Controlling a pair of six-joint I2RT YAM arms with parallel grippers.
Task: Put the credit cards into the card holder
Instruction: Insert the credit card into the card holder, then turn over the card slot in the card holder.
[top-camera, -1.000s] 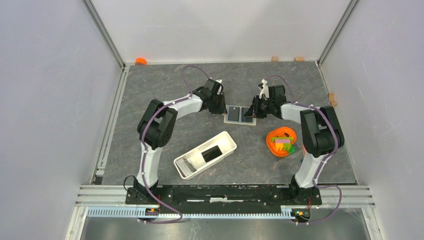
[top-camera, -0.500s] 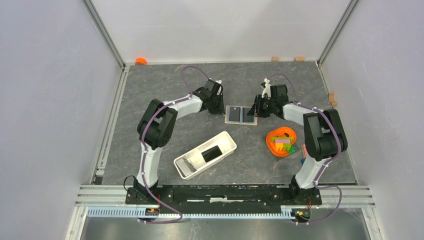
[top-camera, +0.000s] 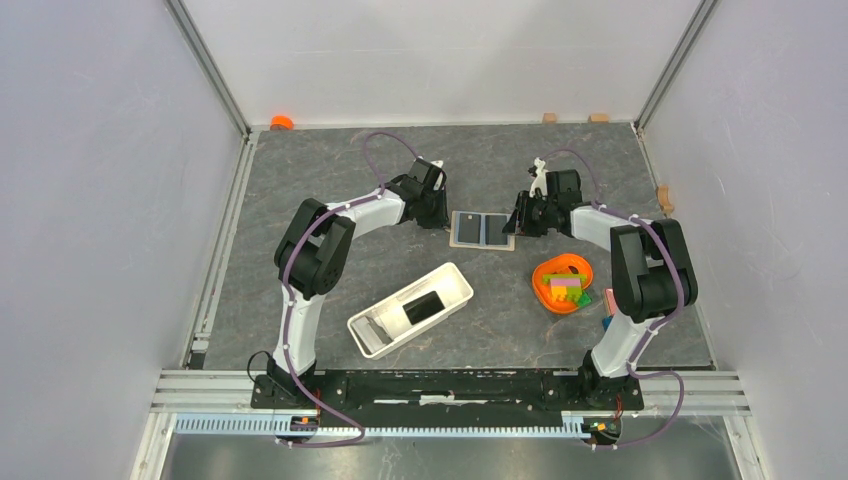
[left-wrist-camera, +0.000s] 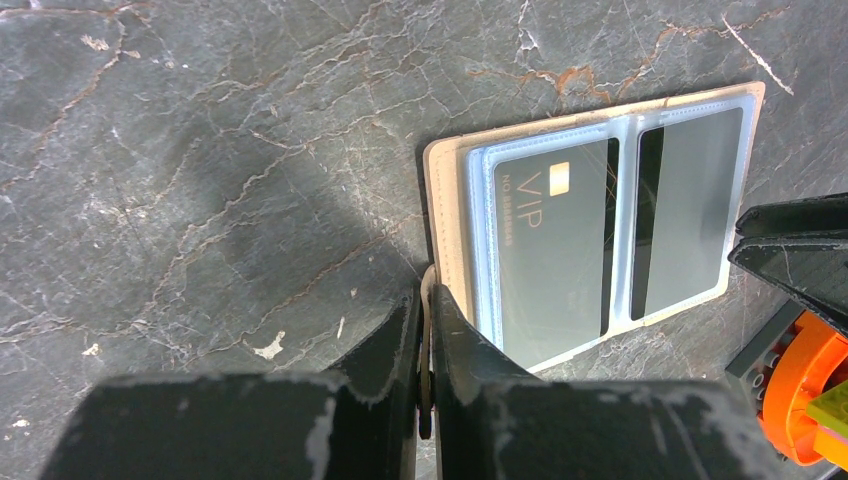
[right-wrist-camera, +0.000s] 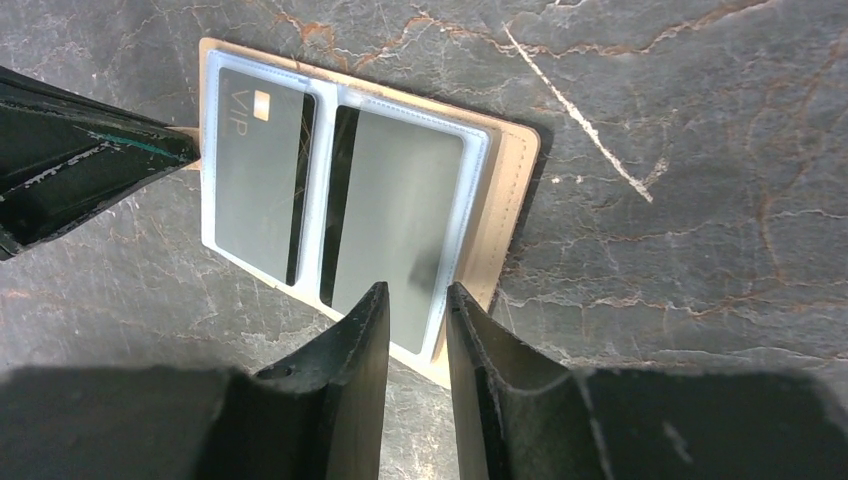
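My left gripper (left-wrist-camera: 428, 290) is pinched nearly flat. A thin bit of the tan left edge of the card holder (left-wrist-camera: 622, 230) sits between its fingers, so I think I have hold of that edge.

The card holder lies open and flat on the table, far from my bases, between my two grippers. Its long side runs left to right. It has two clear pockets side by side. The left card (left-wrist-camera: 550, 260), with "VIP" on it, is in the left pocket, just beside my left gripper. The right card (left-wrist-camera: 685, 220) is in the right pocket. Each card's long side runs from far to near.

My right gripper (right-wrist-camera: 415, 300) is partly open and has hold of nothing that I can see. Its fingers point at the right half of the holder, so it is the nearer one for the right card.

Some things are hard to see. A white tray (top-camera: 365, 335) sits nearer to me, with something dark inside that I cannot make out. I cannot tell if each card is pushed all the way into its pocket. I also cannot tell if my right fingertips touch the holder.
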